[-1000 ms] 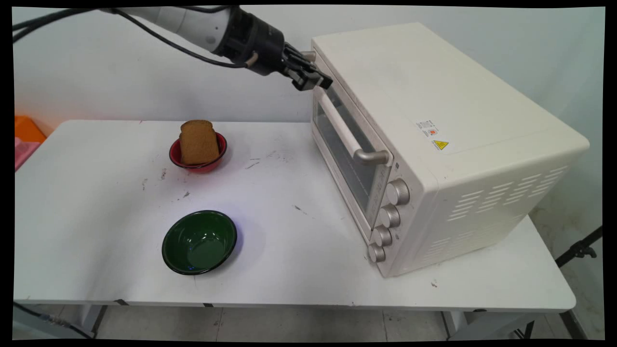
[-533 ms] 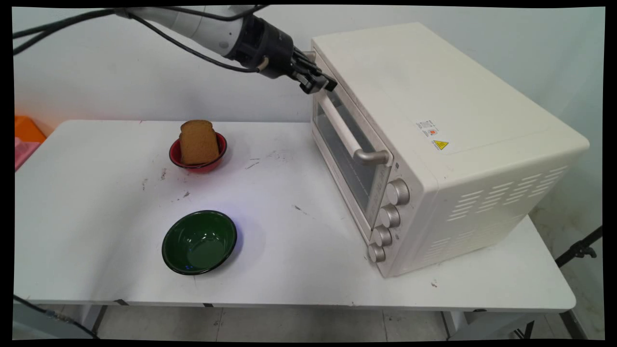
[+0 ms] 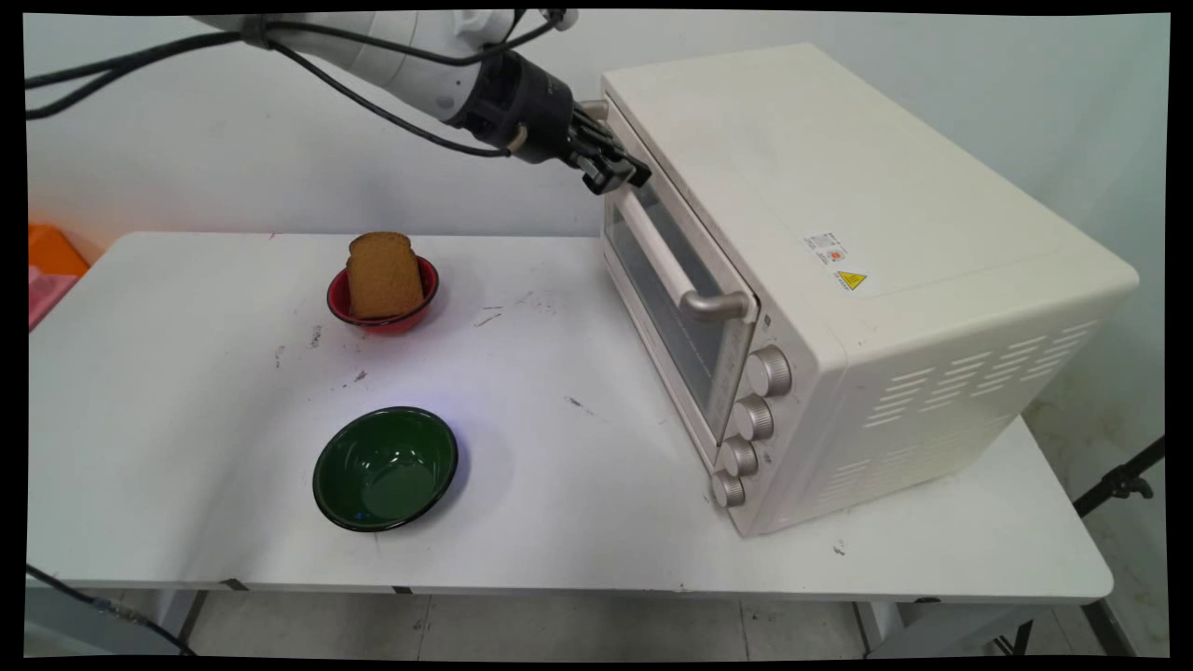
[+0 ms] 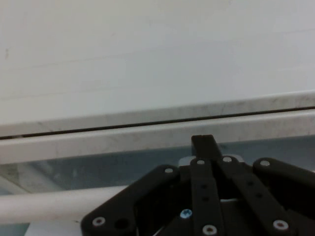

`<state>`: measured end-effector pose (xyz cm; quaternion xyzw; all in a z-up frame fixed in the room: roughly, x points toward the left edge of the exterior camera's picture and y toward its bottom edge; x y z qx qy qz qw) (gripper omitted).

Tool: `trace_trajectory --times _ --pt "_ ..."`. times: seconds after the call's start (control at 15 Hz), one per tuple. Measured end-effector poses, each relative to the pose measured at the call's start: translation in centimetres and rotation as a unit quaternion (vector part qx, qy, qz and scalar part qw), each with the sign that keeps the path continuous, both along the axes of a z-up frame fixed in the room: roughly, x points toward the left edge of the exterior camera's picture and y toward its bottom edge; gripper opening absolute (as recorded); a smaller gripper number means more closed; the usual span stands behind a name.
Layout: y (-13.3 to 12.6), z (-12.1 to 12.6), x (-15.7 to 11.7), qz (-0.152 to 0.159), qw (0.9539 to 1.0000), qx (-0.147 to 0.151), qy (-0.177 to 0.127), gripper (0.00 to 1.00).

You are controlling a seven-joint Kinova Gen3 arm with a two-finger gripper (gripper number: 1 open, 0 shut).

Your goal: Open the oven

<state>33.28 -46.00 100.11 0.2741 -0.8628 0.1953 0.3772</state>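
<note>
end effector [image 3: 617, 171]: fingers closed, holding nothing, pressed at oven door [image 3: 673, 296] top edge, frame upper centre | risk: slipping off the edge

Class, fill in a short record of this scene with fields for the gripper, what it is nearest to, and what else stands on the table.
gripper: shut, at the top edge of the oven door
nearest thing: cream toaster oven, door closed
red bowl: holds a slice of brown bread
green bowl: empty, nearer the camera
surface: white table
</note>
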Motion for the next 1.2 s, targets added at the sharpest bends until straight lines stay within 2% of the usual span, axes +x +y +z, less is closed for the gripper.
trace_trajectory --times 0.47,1.2 --pt "-0.3 -0.6 -0.3 -0.007 0.9999 -0.003 -0.012 0.00" --pt "0.9 -0.6 1.7 -0.001 0.9991 0.010 -0.040 0.00"
